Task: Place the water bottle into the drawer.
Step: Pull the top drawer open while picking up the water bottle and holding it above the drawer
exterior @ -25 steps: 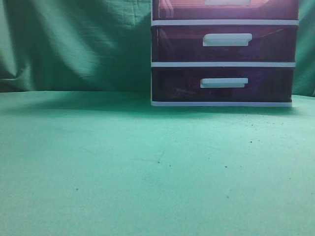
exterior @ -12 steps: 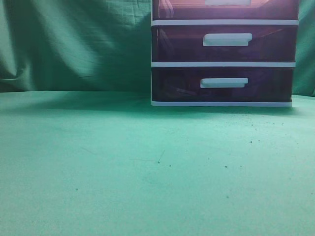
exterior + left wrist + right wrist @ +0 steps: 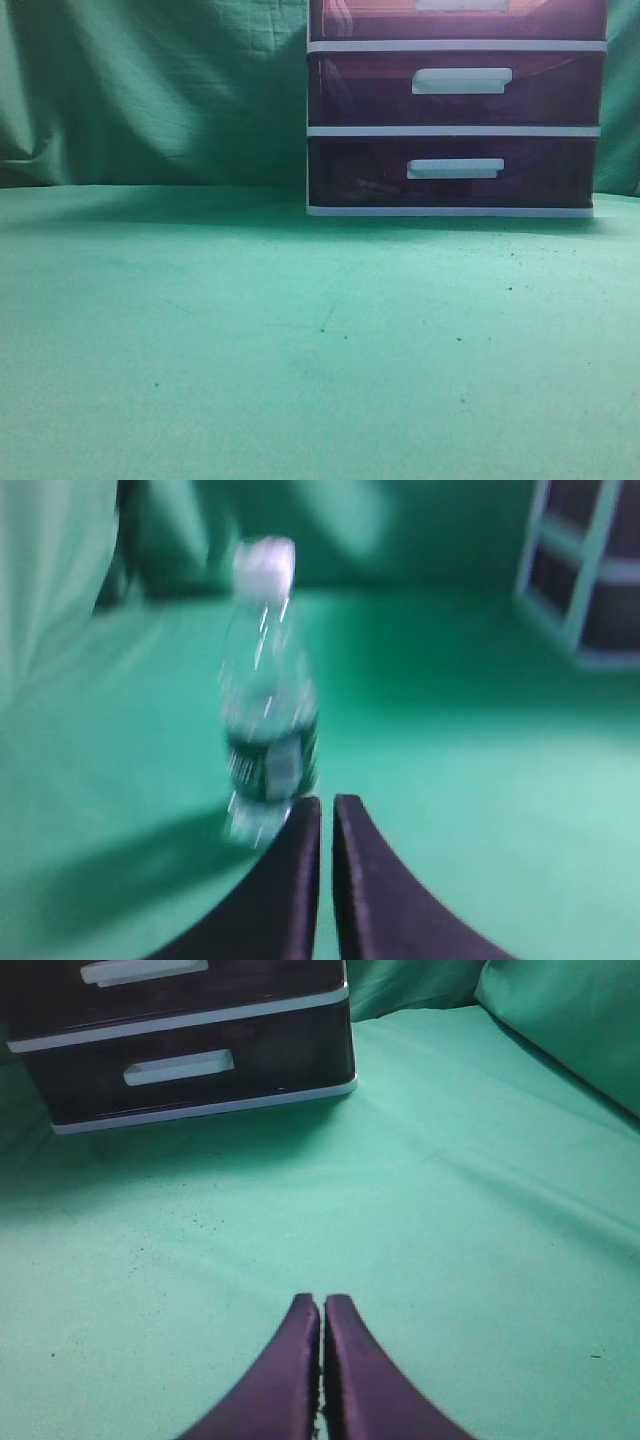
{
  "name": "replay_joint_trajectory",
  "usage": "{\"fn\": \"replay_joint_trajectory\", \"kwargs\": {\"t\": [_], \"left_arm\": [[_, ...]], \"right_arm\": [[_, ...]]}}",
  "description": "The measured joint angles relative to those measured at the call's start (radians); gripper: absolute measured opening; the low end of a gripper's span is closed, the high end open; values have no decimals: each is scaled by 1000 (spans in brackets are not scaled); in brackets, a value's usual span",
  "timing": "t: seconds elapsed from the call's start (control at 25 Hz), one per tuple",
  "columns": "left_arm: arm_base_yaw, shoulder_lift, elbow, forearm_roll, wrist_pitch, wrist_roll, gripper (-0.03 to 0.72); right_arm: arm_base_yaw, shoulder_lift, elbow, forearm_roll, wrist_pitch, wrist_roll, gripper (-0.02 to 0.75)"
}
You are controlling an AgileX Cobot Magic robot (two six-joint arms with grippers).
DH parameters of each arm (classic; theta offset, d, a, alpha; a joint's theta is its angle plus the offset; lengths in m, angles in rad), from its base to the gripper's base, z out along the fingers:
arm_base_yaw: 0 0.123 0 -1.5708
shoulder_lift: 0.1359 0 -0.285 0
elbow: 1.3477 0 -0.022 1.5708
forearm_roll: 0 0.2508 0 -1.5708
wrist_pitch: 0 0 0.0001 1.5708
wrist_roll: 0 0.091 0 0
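One water bottle (image 3: 266,690) stands beyond left tool (image 3: 326,805).

Left gripper (image 3: 326,802): two dark, near-black fingers, smooth matte finish, curving outward toward the base, tapering to blunt tips (view is blurred). Right gripper (image 3: 322,1303): same curved shape, dark w/ a purplish tint, smooth, no visible markings or screws.

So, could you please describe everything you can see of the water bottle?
The water bottle shows only in the blurred left wrist view. It is clear plastic with a white cap and a dark label band low on its body. It stands upright on the green cloth, ahead of the closed left gripper, with nothing gripping it.
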Motion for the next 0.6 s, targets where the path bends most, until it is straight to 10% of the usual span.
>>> {"fn": "replay_joint_trajectory", "kwargs": {"t": [0.6], "left_arm": [[0,0,-13,28,-536,-221,0]], "right_arm": [[0,0,0,0,0,0,0]]}}
